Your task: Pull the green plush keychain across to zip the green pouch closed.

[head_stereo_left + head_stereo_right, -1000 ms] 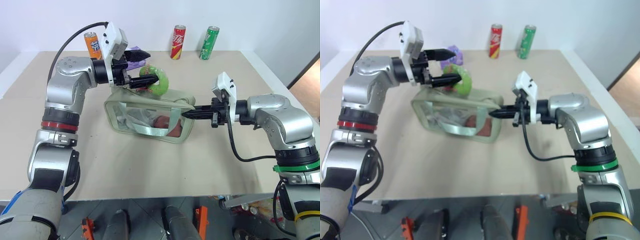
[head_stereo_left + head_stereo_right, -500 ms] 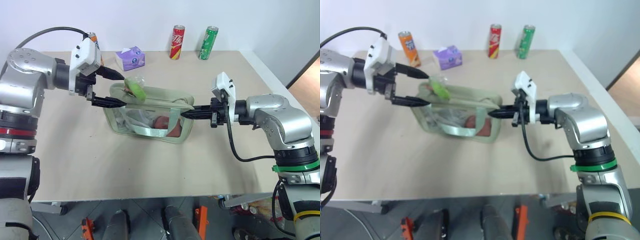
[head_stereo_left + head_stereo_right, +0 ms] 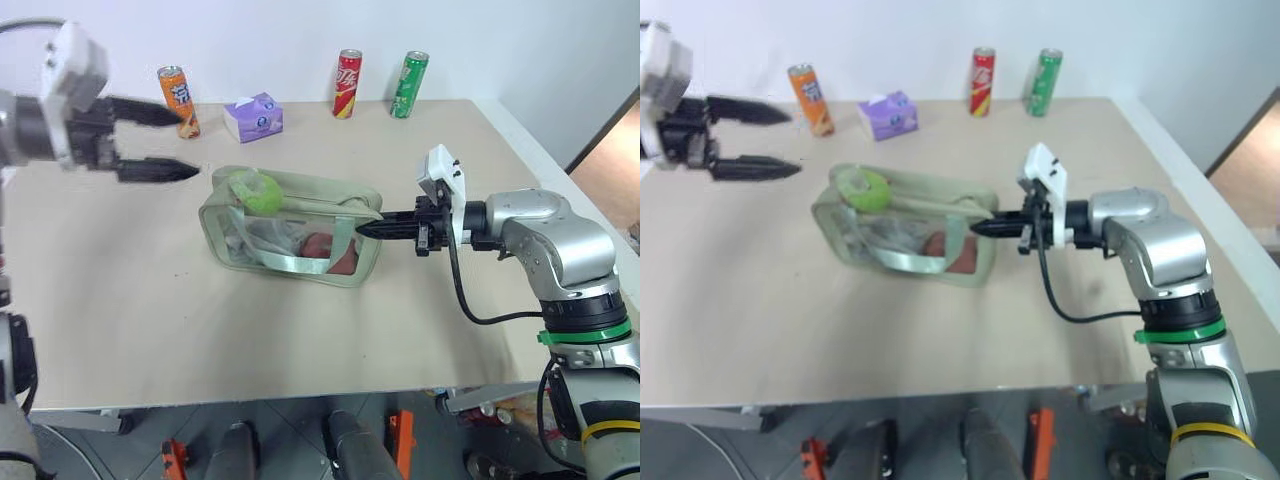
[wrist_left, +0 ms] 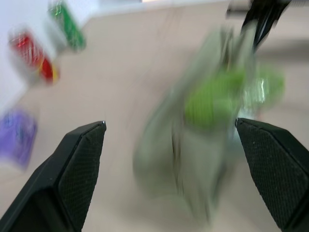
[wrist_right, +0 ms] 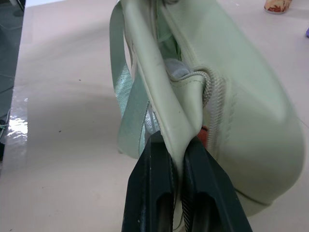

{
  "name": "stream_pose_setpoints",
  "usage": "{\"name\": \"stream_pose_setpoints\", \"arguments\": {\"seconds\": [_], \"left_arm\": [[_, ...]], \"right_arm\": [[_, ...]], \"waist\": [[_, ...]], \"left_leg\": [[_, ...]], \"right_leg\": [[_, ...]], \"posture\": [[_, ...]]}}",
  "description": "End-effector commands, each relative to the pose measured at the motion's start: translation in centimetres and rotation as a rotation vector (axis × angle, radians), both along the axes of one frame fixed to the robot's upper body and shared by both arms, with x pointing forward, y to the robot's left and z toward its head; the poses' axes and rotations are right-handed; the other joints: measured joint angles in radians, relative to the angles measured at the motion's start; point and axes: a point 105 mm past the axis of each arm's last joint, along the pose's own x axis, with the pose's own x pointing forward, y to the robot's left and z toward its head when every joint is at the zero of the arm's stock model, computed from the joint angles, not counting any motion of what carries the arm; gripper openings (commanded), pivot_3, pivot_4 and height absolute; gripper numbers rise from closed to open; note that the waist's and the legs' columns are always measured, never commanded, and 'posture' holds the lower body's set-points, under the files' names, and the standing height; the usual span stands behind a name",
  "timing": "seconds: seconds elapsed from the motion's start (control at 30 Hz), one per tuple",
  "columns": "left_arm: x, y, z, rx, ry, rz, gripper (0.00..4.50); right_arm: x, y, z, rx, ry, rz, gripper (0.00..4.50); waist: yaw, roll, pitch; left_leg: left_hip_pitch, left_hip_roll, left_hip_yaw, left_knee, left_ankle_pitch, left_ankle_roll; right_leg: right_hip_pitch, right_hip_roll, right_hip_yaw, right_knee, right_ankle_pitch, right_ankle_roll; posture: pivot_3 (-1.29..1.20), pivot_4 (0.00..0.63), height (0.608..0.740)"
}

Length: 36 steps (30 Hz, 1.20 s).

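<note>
The green pouch [image 3: 290,238] lies on the table with its clear window facing me. The green plush keychain [image 3: 252,190] rests on the pouch's top at its left end. My left gripper [image 3: 190,142] hangs open in the air to the left of the pouch, apart from it, with nothing between its fingers [image 4: 82,159]. In the left wrist view the pouch and keychain [image 4: 212,96] appear blurred ahead. My right gripper [image 5: 176,145] is shut on the fabric tab at the pouch's right end [image 3: 372,215], beside the zipper.
Along the table's back stand an orange can [image 3: 178,98], a purple tissue box [image 3: 252,116], a red can [image 3: 347,84] and a green soda can [image 3: 408,85]. The table's front edge [image 3: 300,388] runs below the pouch.
My open left gripper has drawn away to the left from the keychain. The keychain now lies lower, at the pouch's left end. The right gripper has kept its grip and place.
</note>
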Motion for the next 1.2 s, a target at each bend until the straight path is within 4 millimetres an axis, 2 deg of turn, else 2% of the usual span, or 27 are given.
{"name": "stream_pose_setpoints", "arguments": {"seconds": [0.03,0.1,0.17,0.23,0.53,0.7,0.83,0.93,1.2], "left_arm": [[-0.8,1.7,-1.7,0.022,0.045,0.042,4.44],[-1.1,2.7,-4.0,0.009,0.117,0.070,4.44],[-1.0,3.0,-4.9,-0.004,0.139,0.091,4.44],[-1.1,2.3,-5.3,-0.020,0.151,0.076,4.44],[-0.8,-1.4,-5.7,-0.094,0.164,-0.021,4.44],[-0.6,-1.8,-6.6,-0.088,0.185,-0.029,4.44],[0.0,-2.0,-6.1,-0.118,0.163,-0.025,4.44],[0.4,-2.4,-5.6,-0.146,0.137,-0.028,3.70],[0.6,-3.0,-5.2,-0.180,0.133,-0.049,0.93]], "right_arm": [[-0.2,0.3,1.3,0.011,-0.056,0.021,0.00],[-0.2,0.4,1.3,0.011,-0.052,0.024,0.00],[-0.1,0.5,1.3,0.010,-0.050,0.028,0.00],[-0.1,0.5,1.3,0.011,-0.050,0.031,0.00],[-0.2,0.6,1.3,0.012,-0.047,0.031,0.00],[-0.3,0.4,1.3,0.010,-0.046,0.025,0.00],[-0.4,0.2,1.2,0.006,-0.042,0.020,0.00],[-0.4,0.2,1.2,0.007,-0.040,0.019,0.00],[-0.4,0.2,1.3,0.009,-0.042,0.019,0.00]], "waist": [[0.000,0.000,0.000],[0.000,-0.001,0.000],[0.000,-0.001,0.000],[0.001,-0.001,0.000],[0.000,-0.001,0.000],[0.000,-0.001,0.000],[0.000,-0.001,0.000],[0.001,-0.001,0.000],[0.001,-0.001,0.000]], "left_leg": [[-0.001,0.000,-0.001,0.000,0.000,0.000],[-0.001,0.000,-0.002,0.001,0.000,0.000],[-0.001,0.000,-0.002,0.002,0.000,0.000],[-0.002,0.000,-0.002,0.004,0.000,0.000],[-0.001,0.000,-0.002,0.005,0.000,0.000],[-0.001,0.000,-0.002,0.005,0.000,0.000],[-0.001,0.000,-0.002,0.005,0.000,0.000],[-0.001,0.000,-0.002,0.006,0.000,0.000],[-0.001,0.000,-0.002,0.006,0.000,0.000]], "right_leg": [[0.000,0.000,-0.001,0.002,-0.001,-0.001],[0.000,0.000,-0.002,0.002,-0.001,-0.001],[-0.001,0.000,-0.002,0.003,-0.001,-0.002],[-0.001,0.000,-0.003,0.003,-0.003,-0.004],[0.000,0.000,-0.002,0.005,-0.002,-0.004],[0.000,0.000,-0.002,0.006,-0.002,-0.003],[0.000,0.000,-0.002,0.006,-0.002,-0.003],[0.000,0.000,-0.002,0.006,-0.002,-0.003],[0.000,0.000,-0.002,0.006,-0.001,-0.002]], "posture": [[0.00,0.150,0.740],[0.00,0.150,0.740],[0.00,0.150,0.740],[0.00,0.150,0.740],[0.00,0.150,0.740],[0.00,0.150,0.740],[0.00,0.150,0.740],[0.00,0.150,0.740],[0.00,0.150,0.740]]}}
